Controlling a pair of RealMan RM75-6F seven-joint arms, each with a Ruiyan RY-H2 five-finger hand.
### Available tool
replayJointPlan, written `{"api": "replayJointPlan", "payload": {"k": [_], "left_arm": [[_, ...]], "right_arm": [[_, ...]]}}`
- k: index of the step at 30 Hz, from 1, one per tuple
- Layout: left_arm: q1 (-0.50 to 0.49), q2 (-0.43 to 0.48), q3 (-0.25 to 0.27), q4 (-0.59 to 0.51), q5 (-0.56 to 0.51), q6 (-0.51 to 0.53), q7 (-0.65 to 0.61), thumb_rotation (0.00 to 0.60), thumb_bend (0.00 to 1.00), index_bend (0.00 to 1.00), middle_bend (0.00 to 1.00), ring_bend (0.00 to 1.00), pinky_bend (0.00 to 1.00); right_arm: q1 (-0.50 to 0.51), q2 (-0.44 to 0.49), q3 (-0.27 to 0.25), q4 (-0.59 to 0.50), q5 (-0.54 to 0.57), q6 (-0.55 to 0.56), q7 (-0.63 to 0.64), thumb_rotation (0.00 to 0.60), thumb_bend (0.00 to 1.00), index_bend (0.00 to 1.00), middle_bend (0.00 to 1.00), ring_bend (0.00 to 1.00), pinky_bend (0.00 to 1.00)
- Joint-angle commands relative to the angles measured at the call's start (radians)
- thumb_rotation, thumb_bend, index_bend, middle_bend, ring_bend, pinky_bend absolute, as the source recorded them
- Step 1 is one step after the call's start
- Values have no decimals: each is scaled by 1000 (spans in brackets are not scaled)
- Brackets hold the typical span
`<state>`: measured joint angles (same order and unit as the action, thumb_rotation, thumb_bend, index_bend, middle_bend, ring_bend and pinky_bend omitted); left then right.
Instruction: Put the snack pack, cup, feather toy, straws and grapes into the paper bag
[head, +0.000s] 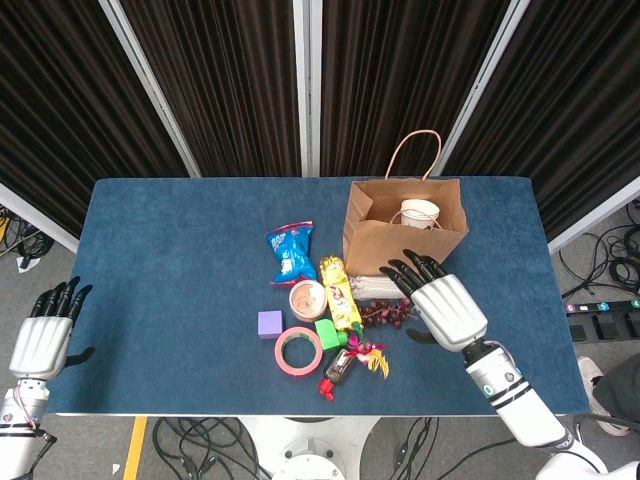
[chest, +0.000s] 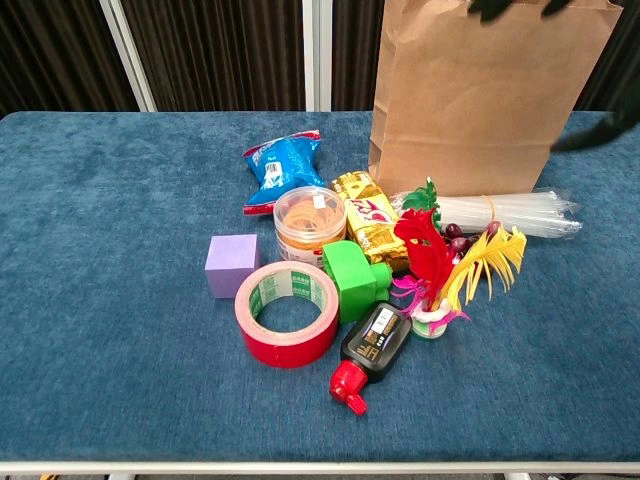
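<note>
Paper bag (head: 400, 235) and clustered grapes crowd the straws (chest: 500, 211).

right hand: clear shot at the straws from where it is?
Probably yes. The right hand hovers open high above the straws, which lie flat in front of the paper bag. Only the grapes crowd their near edge.

cup (head: 420, 212) in paper bag (chest: 490, 100) | straws (chest: 490, 212) before bag | grapes (chest: 456, 235) before straws

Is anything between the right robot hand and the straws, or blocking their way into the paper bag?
Nothing visible. The right robot hand hovers open above the straws, which lie against the paper bag's front. Its open top is unobstructed, with the cup already inside.
</note>
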<state>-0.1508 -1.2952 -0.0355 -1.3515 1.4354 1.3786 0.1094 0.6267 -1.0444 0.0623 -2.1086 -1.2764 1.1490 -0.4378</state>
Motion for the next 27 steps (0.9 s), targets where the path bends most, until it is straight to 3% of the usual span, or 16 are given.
{"api": "replayJointPlan", "payload": {"k": [1,9,16,27], "left_arm": [[1,-2,4,5,1,-5,-2,600,25,148,66,14,130],[0,-7,9,11,5,-9,-4,600,23,148,66,14,130],[1,-11,11,16,5,-10,-3,600,24,149,66,13,130],[4,-18,13,34,4,-10,1,600,25,149,66,13,130]], "right_arm": [[-27,-38,-41,54,-14,-46,74,600,0,119,105,10,146],[-71,-105,-91,165,-75,-92,234,600,0,110,88,2,137],[-94,-151,-103,214,-131,-103,349,600,0,97,79,1,137],[-98,-241,-90,284,-144,-125,368,600,0,97,96,12,137]]}}
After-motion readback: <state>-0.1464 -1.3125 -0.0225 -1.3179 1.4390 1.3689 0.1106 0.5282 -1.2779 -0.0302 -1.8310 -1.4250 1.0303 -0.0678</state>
